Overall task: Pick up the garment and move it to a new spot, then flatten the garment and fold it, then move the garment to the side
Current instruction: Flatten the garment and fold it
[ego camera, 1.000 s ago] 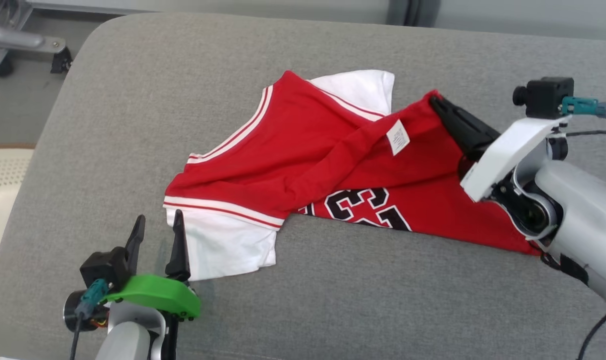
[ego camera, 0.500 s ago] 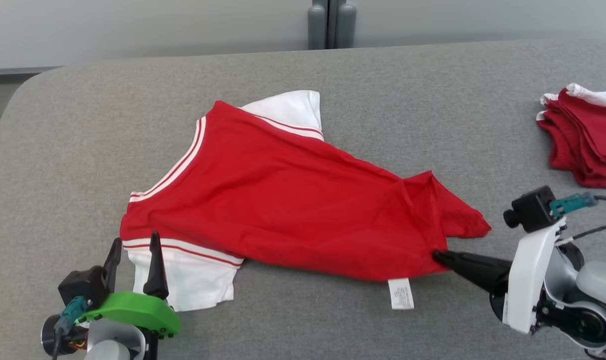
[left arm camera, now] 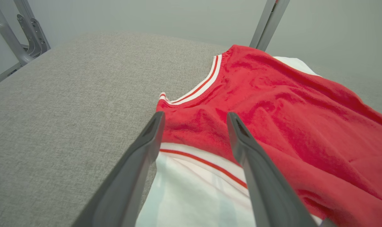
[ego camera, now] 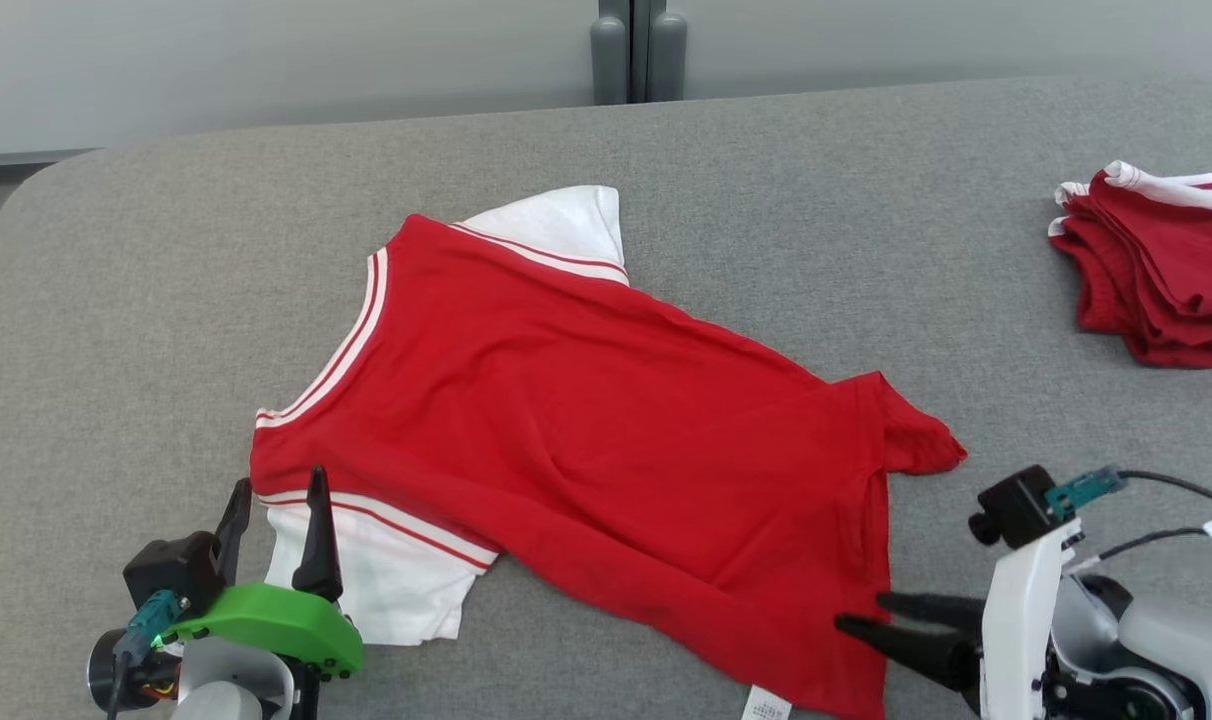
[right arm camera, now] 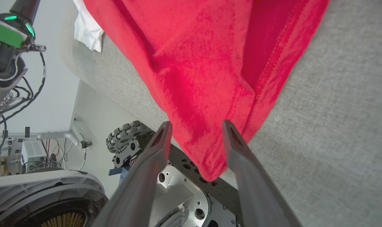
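At five o'clock, the spread right gripper (ego camera: 857,610) flanks a hem corner of the limp, light jersey (ego camera: 586,430), likely the best pinch point; left gripper (ego camera: 278,482) spread too.

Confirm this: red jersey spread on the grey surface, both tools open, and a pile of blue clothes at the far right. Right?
Not quite: the head view shows the pile is red with white trim, not blue. The rest holds: the red jersey lies spread on the grey surface, and the left tool and right tool are open.
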### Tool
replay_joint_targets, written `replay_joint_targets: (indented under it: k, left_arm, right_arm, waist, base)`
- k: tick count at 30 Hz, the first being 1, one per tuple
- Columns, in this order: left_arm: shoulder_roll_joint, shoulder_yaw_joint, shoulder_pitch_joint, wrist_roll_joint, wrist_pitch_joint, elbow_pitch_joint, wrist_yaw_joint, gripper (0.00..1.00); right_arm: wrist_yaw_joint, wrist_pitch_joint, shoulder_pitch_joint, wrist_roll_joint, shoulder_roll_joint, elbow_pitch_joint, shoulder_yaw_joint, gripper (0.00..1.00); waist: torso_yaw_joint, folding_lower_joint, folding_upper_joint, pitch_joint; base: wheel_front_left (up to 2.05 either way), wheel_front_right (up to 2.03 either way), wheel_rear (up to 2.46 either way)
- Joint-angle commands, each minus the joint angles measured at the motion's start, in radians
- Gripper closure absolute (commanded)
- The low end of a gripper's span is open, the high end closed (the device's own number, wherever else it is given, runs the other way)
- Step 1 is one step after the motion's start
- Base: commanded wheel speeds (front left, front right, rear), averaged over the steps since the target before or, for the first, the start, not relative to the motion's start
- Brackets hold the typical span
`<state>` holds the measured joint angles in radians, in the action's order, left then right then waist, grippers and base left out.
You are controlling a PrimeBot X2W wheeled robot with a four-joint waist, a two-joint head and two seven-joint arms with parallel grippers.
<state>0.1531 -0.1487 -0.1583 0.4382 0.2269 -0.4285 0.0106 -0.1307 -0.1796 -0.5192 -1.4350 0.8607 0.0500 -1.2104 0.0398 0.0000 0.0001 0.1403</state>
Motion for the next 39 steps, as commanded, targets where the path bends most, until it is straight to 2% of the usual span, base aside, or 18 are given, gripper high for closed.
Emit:
replay_joint_targets:
  k: [1,5,8,11,13,18,23,26,30,31,32,33,39]
  left_arm:
    - [0.012,0.0,0.014,0.008,0.001,-0.002,0.007,0.0]
    - [0.01,-0.005,0.013,0.009,0.001,-0.004,0.007,0.0]
    - [0.004,-0.01,0.014,0.011,0.002,-0.005,0.007,0.0]
    - [0.002,-0.014,0.012,0.013,0.004,-0.007,0.006,0.0]
    - [0.0,-0.017,0.009,0.015,0.005,-0.007,0.008,0.0]
    - [-0.005,-0.027,-0.01,0.016,0.007,-0.014,0.003,0.0]
    - [-0.015,-0.033,-0.019,0.02,0.012,-0.024,0.001,0.0]
    - [-0.019,-0.034,-0.021,0.023,0.015,-0.035,-0.001,0.0]
    - [-0.021,-0.033,-0.021,0.025,0.02,-0.045,-0.001,0.0]
    - [-0.023,-0.032,-0.021,0.026,0.02,-0.047,-0.001,0.0]
    - [-0.024,-0.032,-0.022,0.027,0.022,-0.048,0.0,0.0]
    - [-0.025,-0.032,-0.023,0.027,0.023,-0.05,0.0,0.0]
    - [-0.028,-0.036,-0.031,0.028,0.028,-0.057,-0.004,0.0]
  right_arm:
    - [0.0,0.032,-0.01,0.0,0.0,-0.008,0.031,0.0]
    - [0.0,0.123,-0.017,-0.008,0.019,-0.037,0.118,0.0]
    - [0.0,0.186,-0.022,0.019,0.022,0.021,0.177,0.0]
    - [0.0,0.247,-0.035,0.034,-0.036,0.139,0.238,0.0]
    - [0.0,0.268,-0.042,0.022,-0.098,0.237,0.268,0.0]
    - [0.0,0.218,-0.099,0.064,-0.25,0.469,0.268,0.0]
    - [0.0,0.173,-0.151,0.153,-0.33,0.654,0.24,0.0]
    - [0.001,0.104,-0.168,0.195,-0.368,0.765,0.22,0.0]
    - [0.001,-0.005,-0.146,0.212,-0.405,0.831,0.191,0.0]
    - [0.001,-0.019,-0.143,0.215,-0.412,0.831,0.189,0.52]
    - [0.001,-0.023,-0.142,0.214,-0.415,0.824,0.193,0.79]
    - [0.001,-0.017,-0.144,0.219,-0.415,0.816,0.196,1.0]
    - [0.0,0.094,-0.209,0.26,-0.393,0.782,0.25,1.0]
  waist:
    - [0.004,0.0,-0.0001,-0.004]
    - [0.017,0.0,-0.0001,-0.011]
    - [0.027,0.0,-0.0001,-0.011]
    - [0.037,0.0,-0.0001,-0.008]
    - [0.042,0.0,-0.0001,-0.005]
    - [0.061,0.0,-0.0001,0.006]
    - [0.08,0.0,-0.0001,0.017]
    - [0.096,0.0,-0.0001,0.02]
    - [0.108,0.0,-0.0001,0.021]
    - [0.111,0.0,-0.0001,0.021]
    - [0.114,0.0,-0.0001,0.023]
    - [0.116,0.0,-0.0001,0.024]
    - [0.126,0.0,-0.0001,0.033]
  base:
    - [0.0,0.0,0.0]
    - [0.0,0.0,0.0]
    - [0.0,0.0,0.0]
    - [0.0,0.0,0.0]
    - [0.0,0.0,0.0]
    - [0.0,0.0,0.0]
    - [0.0,0.0,0.0]
    - [0.0,0.0,0.0]
    - [0.0,0.0,0.0]
    - [0.0,0.0,0.0]
    - [0.0,0.0,0.0]
    - [0.0,0.0,0.0]
    - [0.0,0.0,0.0]
